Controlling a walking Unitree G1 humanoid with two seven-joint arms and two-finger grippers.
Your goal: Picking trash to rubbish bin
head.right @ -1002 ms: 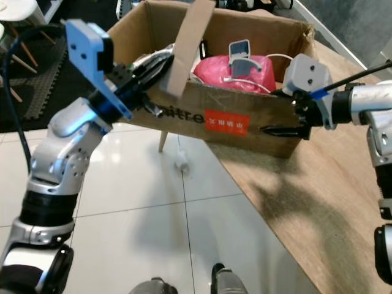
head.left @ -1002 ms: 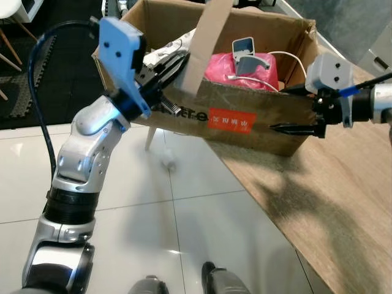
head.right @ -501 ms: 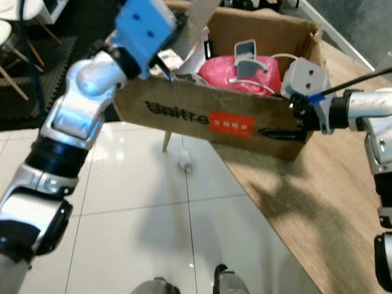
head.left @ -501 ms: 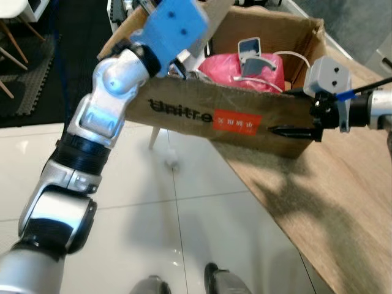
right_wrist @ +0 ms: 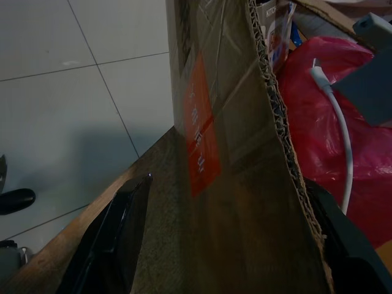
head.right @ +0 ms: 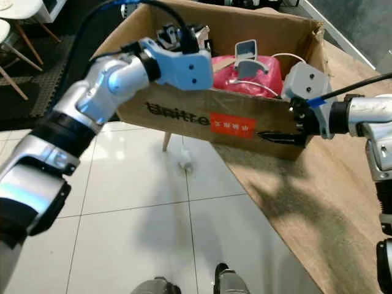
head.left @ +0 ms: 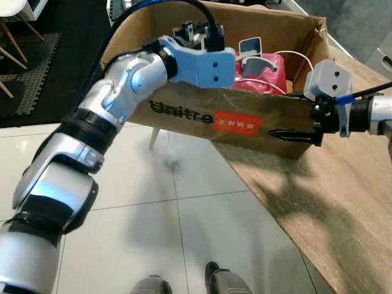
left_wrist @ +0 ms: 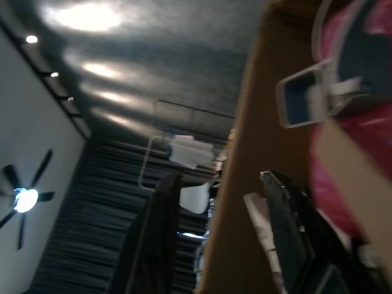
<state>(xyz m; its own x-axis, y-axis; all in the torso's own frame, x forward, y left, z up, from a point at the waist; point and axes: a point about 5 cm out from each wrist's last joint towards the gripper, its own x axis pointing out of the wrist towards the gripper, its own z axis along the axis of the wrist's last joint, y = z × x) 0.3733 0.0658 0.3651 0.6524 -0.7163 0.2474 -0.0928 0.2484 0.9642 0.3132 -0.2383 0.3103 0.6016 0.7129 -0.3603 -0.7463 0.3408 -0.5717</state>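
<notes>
box of rubbish with the right gripper at its front wall, the left gripper open above it

the cardboard box (head.left: pixel 233 119) sits at the corner of the wooden table (head.left: pixel 343 202), its left end jutting out over the white tiled floor (head.left: pixel 141 202). inside lie a red plastic bag (head.left: pixel 263 67), a white cable (head.right: pixel 257 86) draped over it, and a small blue-and-white stand (head.left: pixel 250 48).

the right gripper (head.left: pixel 294 136) is at the box's right end, by the orange label (head.left: pixel 237 124). in the right wrist view its two fingers (right_wrist: pixel 116 233) stand apart with the corrugated front wall between them, one outside and one inside next to the bag; whether they pinch the card or only straddle it cannot be told. the left gripper (left_wrist: pixel 223 233) reaches over the rim near the box's middle, and the left wrist view shows its fingers spread, with a cardboard wall beyond them.

the box looks light but floppy: single-wall card with a bent, creased rim, likely to buckle or tear if lifted by one edge. the contents are loose and would probably slide or spill if it tips. the safest hold seems to be deep on the wall near the corners, where the card is stiffest, with both ends raised evenly. a small white scrap (head.left: pixel 172 163) lies on the floor below the overhang.
</notes>
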